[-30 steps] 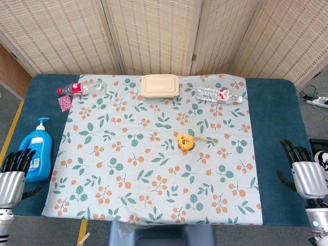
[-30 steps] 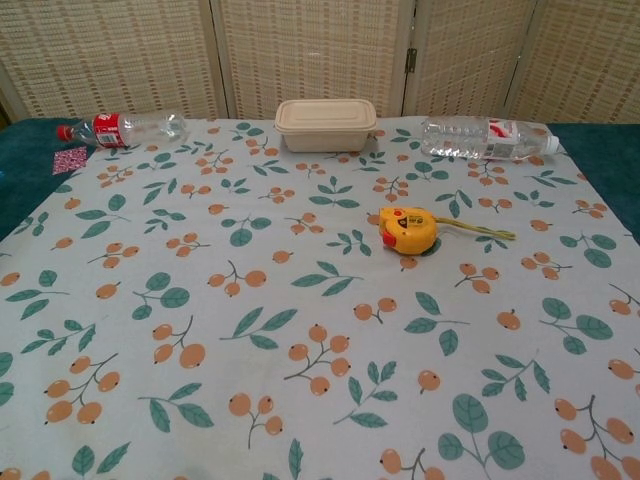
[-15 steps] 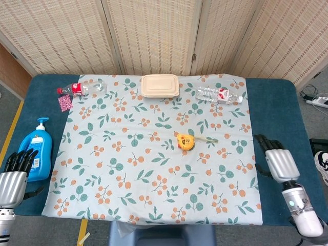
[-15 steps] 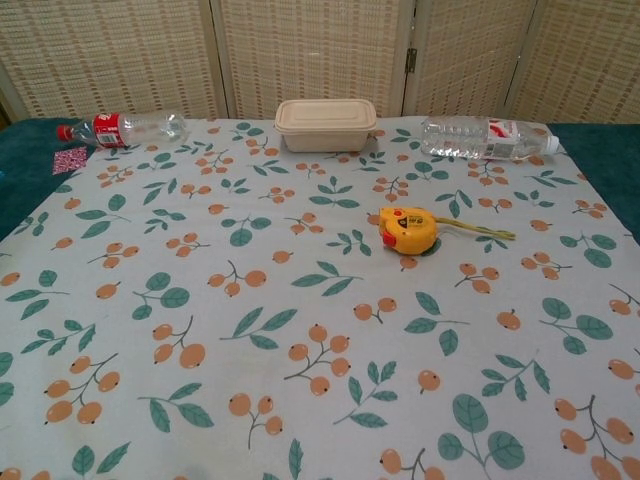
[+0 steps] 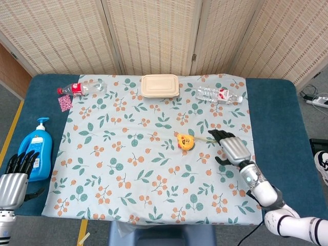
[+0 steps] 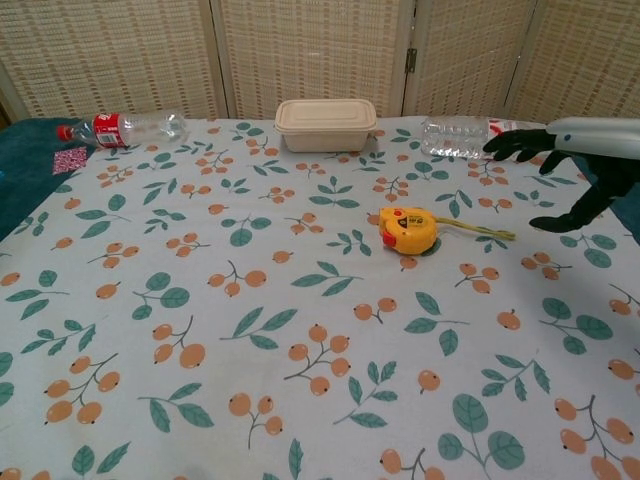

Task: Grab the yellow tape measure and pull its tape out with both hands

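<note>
Beige lidded box (image 5: 160, 85), two clear bottles lying flat (image 5: 82, 88) (image 5: 219, 95), blue pump bottle (image 5: 36, 148), floral cloth (image 5: 128, 169)

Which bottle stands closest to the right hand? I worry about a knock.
The clear water bottle with the red-and-white label, lying just beyond the right hand; the others lie far left.

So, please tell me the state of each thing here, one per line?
Yellow tape measure: on the cloth, unheld, cord strap trailing out.
Beige lidded food box: closed.
Red-label plastic bottle: lying, capped.
Clear water bottle: lying down.
Blue pump bottle: lying flat.
Right robot hand: open, near the measure.
Left robot hand: open, empty.
</note>
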